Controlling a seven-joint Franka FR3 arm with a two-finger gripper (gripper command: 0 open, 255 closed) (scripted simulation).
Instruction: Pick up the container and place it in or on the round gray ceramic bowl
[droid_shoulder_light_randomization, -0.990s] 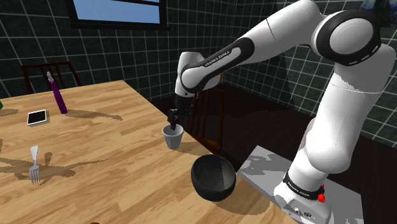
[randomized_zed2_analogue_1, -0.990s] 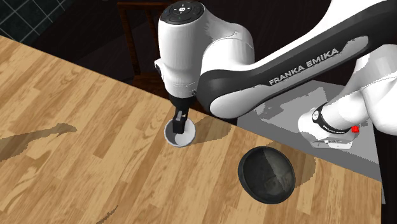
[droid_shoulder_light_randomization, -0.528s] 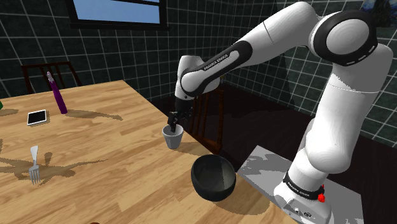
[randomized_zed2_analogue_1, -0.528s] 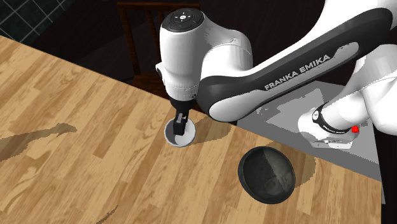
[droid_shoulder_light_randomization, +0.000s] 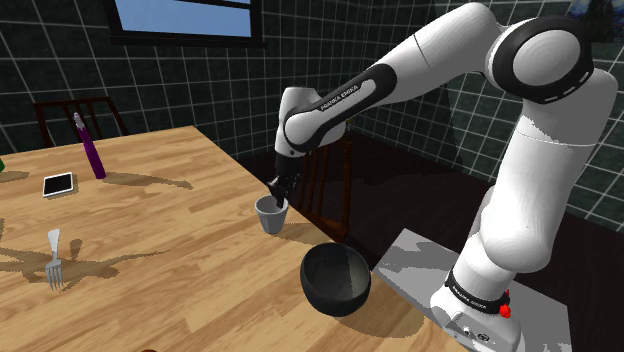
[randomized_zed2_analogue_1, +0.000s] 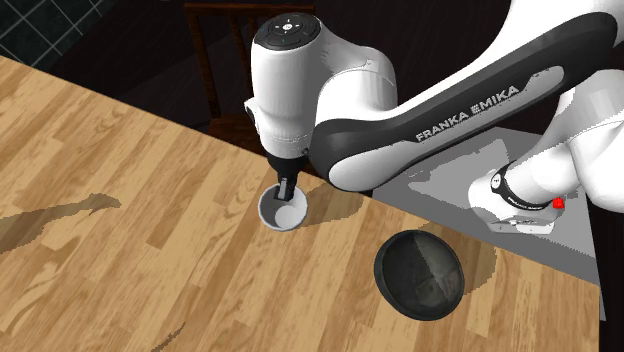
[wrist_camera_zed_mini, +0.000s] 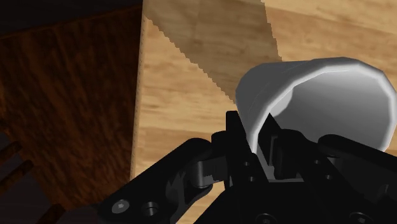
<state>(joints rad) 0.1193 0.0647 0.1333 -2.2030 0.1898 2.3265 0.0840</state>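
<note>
Container (droid_shoulder_light_randomization: 271, 214) and bowl (droid_shoulder_light_randomization: 336, 279) both stand on your wooden table (droid_shoulder_light_randomization: 150, 260), near the edge that faces the stand (droid_shoulder_light_randomization: 410, 262).

The white arm (droid_shoulder_light_randomization: 430, 60) arches over from the stand and drops its wrist straight down onto the container. The bowl is dark, round and empty. It sits apart from the container, on the stand's side of it, close to the table's edge. The container itself is a small pale grey cup, upright, mouth open, with its base on the wood.

Your pincer (wrist_camera_zed_mini: 254, 130) is closed on the container's rim. In the wrist view one finger (wrist_camera_zed_mini: 234, 130) is outside the wall and the other inside the mouth, with the thin wall clasped between them.

By my reading you are at the end of the grasp, and the lift is not yet made. The next move calls for a straight rise, high enough for the cup's base to clear the bowl's rim. After that comes a short carry toward the stand until the cup hangs over the bowl's hollow, then a lowering and a release. A pinch on one wall could let the cup swing or tip, so go gently.

The one piece of writing you can read is "FRANKA EMIKA", white on the dark band of the forearm in the second exterior view.
</note>
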